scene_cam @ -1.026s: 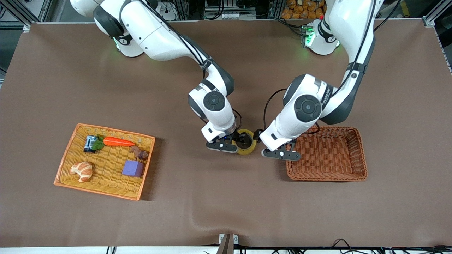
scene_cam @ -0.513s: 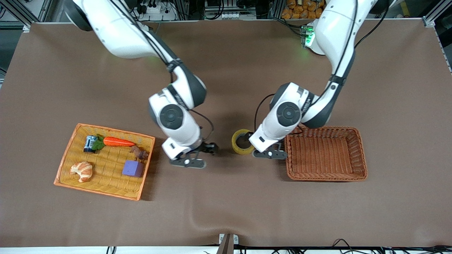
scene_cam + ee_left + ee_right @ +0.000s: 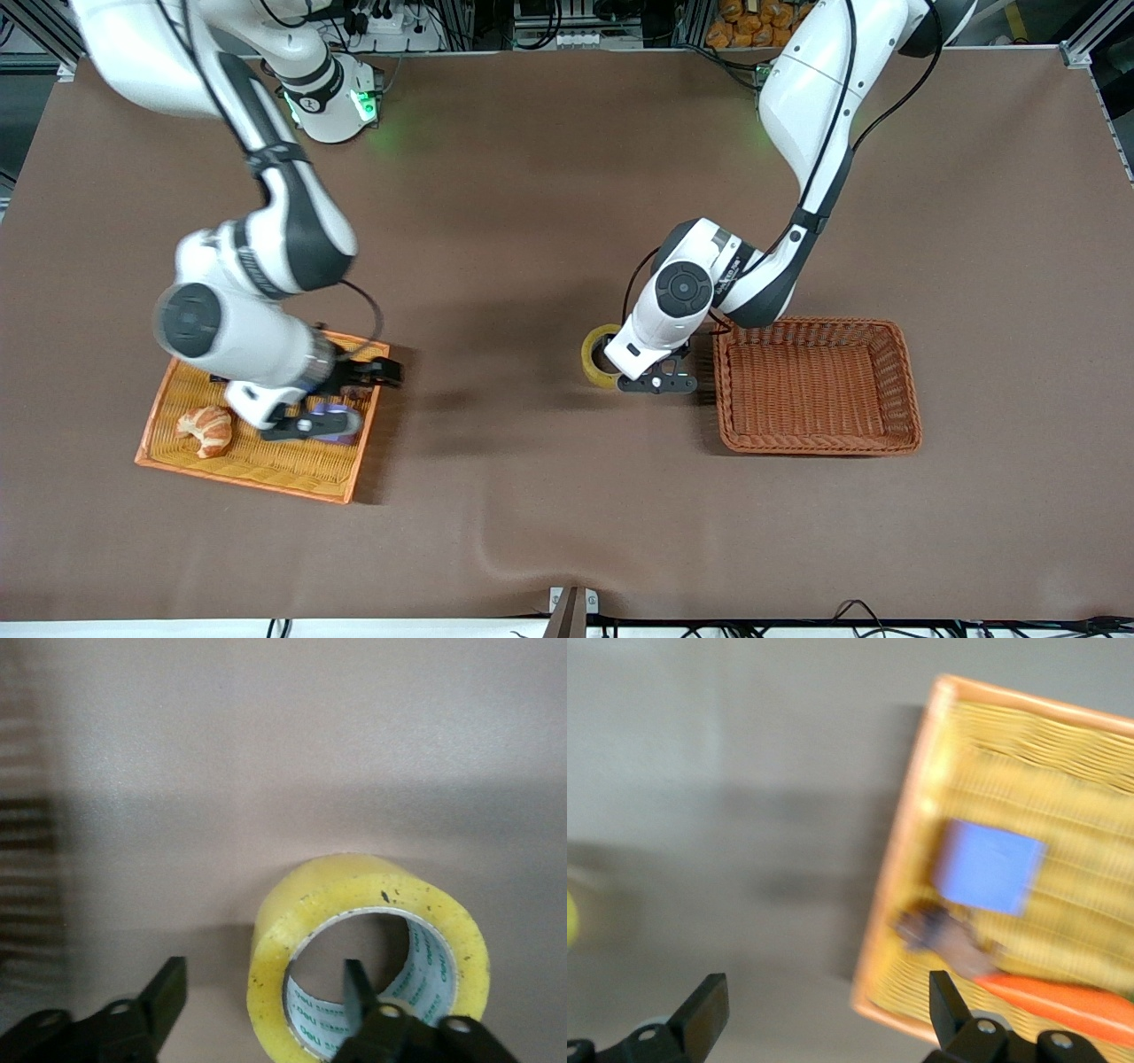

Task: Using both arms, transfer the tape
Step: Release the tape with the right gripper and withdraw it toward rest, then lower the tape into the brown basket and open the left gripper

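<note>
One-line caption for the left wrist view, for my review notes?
Left end effector straddling the wall of the yellowish tape roll on the brown table, one finger inside its core, one outside.

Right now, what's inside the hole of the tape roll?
One finger of the left hand is in the tape hole, the other outside the wall. The printed core also shows. The hole's bottom is hidden.

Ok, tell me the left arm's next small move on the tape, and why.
Probably finish closing the left tool on the tape. One finger sits inside the roll's core and the other outside its wall with a gap showing, so the roll, standing on the table beside the brown basket, isn't pinched yet.
</note>
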Motion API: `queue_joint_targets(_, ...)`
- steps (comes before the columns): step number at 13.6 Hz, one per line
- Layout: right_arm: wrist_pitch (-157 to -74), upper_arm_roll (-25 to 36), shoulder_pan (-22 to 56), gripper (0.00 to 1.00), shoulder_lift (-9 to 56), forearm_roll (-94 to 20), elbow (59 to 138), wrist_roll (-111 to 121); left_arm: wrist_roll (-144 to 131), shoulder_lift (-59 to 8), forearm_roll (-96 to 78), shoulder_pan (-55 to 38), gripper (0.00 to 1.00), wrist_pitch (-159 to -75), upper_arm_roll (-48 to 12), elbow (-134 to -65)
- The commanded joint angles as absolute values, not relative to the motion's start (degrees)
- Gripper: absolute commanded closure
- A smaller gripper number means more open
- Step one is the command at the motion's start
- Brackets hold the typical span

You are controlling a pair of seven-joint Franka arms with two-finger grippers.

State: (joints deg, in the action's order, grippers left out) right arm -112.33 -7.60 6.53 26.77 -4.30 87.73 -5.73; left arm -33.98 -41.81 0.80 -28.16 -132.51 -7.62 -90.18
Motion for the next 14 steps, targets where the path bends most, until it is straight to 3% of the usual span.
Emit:
queue_joint_targets(1,-107.1,-8.7,2.6,0.0,18.3,-4.7,93.0,-3.6,-35.8,-42.4,2.3,-28.6,0.91,-133.0,-7.3,-90.0)
queue_joint_targets(3,-103.7,-8.4,1.4,0.0,14.6,-3.3,93.0,-1.6,-36.4,-42.5,2.4,-28.6,0.93,-133.0,-7.3,-90.0)
queue_joint_targets(4,-102.1,-8.4,0.0,0.0,12.8,-2.5,93.0,-0.2,-37.2,-42.5,2.4,-28.7,1.0,-133.0,-7.3,-90.0)
queue_joint_targets(6,-97.5,-8.4,-2.5,0.0,8.6,-2.0,92.9,1.7,-39.0,-40.5,2.4,-27.7,1.0,-132.0,-7.4,-90.0)
queue_joint_targets(10,-86.1,-8.4,-6.7,0.0,3.7,-1.3,89.7,7.1,-39.3,-28.6,2.4,-21.9,1.0,-122.1,-7.6,-89.6)
queue_joint_targets(14,-81.4,-7.9,-6.9,0.0,0.1,-1.1,89.4,7.0,-36.0,-25.3,2.0,-15.1,1.0,-116.9,-7.7,-89.6)
